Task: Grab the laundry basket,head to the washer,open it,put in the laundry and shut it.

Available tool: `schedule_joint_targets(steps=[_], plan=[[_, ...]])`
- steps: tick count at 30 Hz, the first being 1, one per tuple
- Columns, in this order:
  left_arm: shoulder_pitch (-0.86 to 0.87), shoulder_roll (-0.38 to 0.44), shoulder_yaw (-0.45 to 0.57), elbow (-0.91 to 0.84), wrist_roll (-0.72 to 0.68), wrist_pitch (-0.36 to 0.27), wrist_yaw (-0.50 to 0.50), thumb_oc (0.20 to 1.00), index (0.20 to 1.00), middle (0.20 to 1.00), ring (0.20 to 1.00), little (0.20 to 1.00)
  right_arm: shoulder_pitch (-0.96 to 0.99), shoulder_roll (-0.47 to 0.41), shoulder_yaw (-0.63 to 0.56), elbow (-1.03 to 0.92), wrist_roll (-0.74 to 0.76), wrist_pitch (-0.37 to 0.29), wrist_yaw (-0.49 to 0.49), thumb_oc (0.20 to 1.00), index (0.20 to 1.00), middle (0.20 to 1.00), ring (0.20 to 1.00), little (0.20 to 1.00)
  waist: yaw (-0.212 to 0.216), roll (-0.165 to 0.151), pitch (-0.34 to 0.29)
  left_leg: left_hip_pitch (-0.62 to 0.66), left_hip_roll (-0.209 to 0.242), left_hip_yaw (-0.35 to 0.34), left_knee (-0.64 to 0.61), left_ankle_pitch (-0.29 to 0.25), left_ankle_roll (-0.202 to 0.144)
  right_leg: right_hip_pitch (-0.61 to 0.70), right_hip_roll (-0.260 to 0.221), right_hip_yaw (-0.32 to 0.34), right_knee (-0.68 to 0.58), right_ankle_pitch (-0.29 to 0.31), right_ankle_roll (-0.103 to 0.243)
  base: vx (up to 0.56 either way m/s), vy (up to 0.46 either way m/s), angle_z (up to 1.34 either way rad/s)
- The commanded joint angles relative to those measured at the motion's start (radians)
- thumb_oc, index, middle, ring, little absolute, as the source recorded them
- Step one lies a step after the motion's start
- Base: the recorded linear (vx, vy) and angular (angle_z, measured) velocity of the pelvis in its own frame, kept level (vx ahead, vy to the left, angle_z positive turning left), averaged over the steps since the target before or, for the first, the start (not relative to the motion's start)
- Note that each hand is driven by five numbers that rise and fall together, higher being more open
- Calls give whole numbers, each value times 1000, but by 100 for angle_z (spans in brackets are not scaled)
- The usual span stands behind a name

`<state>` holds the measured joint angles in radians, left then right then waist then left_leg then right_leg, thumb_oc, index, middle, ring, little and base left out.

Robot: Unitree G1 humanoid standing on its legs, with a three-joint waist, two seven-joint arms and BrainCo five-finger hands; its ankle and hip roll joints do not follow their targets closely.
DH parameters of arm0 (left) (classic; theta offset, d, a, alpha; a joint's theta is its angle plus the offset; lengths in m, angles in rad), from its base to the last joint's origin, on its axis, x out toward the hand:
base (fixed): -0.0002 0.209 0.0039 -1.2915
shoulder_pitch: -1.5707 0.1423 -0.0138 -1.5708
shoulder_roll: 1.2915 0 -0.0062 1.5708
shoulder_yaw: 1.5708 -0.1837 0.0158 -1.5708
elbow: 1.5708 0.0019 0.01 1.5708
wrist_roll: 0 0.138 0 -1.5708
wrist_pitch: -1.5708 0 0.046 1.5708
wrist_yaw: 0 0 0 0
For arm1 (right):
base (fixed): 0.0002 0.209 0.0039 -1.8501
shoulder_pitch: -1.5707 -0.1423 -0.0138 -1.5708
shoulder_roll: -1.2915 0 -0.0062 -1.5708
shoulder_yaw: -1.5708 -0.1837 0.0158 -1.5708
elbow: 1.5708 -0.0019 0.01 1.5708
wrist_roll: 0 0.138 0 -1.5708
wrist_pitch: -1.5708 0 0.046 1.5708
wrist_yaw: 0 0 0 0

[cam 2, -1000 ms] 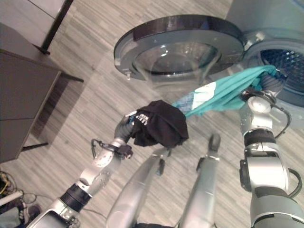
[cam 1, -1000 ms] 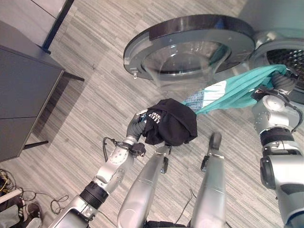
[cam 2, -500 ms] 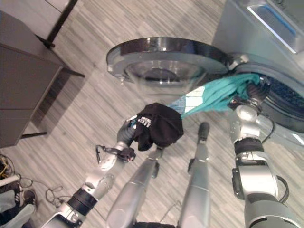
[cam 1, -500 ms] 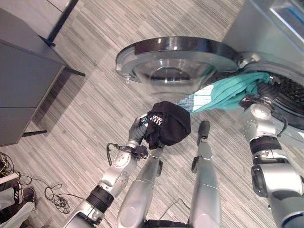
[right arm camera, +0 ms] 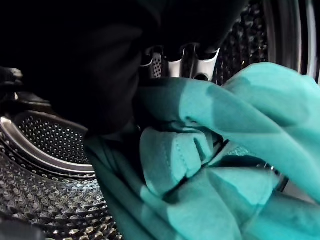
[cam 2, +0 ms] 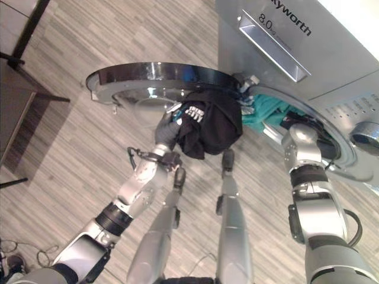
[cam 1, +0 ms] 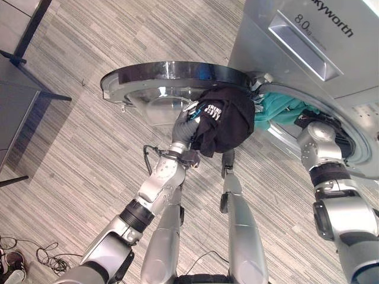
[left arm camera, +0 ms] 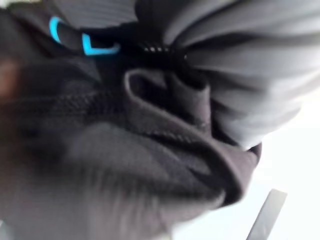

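- Standing open at the right, the washer (cam 1: 308, 41) shows its drum mouth, and its round glass door (cam 1: 172, 80) swings out to the left, low over the striped floor (cam 1: 71, 148). If the robot shifts closer, an arm or a garment could knock that door.
- Bunched at the near edge of the door, just left of the drum mouth, the black garment (cam 1: 224, 121) is the bulkiest load. The left hand (cam 1: 185, 127) has its fingers curled round it. Loose folds hang below the grasp, so they could snag on the door rim or slip free and drop to the floor.
- Trailing across the drum's lip, the teal garment (cam 1: 278, 109) lies partly inside and partly out. The right wrist view shows its folds against the perforated drum (right arm camera: 55, 200). Any cloth left over the lip would get trapped when the door closes.
- Reaching into the drum, the right hand (right arm camera: 180, 57) shows dark fingers above the teal cloth; whether they pinch it I cannot tell. Pulling back while caught could drag the garment out.
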<state>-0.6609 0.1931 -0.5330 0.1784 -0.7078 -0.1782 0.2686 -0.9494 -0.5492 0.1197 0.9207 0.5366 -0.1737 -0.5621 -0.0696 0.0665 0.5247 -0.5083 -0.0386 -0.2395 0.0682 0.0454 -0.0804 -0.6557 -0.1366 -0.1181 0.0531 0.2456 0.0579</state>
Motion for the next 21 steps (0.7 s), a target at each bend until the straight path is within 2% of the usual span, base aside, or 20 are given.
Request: schedule_joint_targets(steps=[1, 13, 21], plan=[[-40, -6, -16, -102, -18, -96, 1, 200, 200, 200, 200, 200, -116, -21, 51, 26, 2, -26, 17, 200, 200, 200, 200, 200, 23, -10, -5, 11, 70, 63, 34, -99, 11, -23, -86, 19, 44, -127, 69, 13, -56, -2], [-95, -43, -66, -97, -48, -92, -5, 200, 200, 200, 200, 200, -269, 28, 197, 242, 41, 23, 88, 200, 200, 200, 200, 200, 28, -3, -5, 20, 106, 77, -8, -81, -7, -63, -57, 6, 79, -162, 55, 27, -52, -5], [-108, -52, -48, -91, -49, -102, 8, 200, 200, 200, 200, 200, -201, 117, 199, 209, 49, 13, 96, 200, 200, 200, 200, 200, 12, -19, -5, 22, 106, 92, -4, -83, -2, -61, -51, 8, 67, -151, 52, 4, -1, 0]])
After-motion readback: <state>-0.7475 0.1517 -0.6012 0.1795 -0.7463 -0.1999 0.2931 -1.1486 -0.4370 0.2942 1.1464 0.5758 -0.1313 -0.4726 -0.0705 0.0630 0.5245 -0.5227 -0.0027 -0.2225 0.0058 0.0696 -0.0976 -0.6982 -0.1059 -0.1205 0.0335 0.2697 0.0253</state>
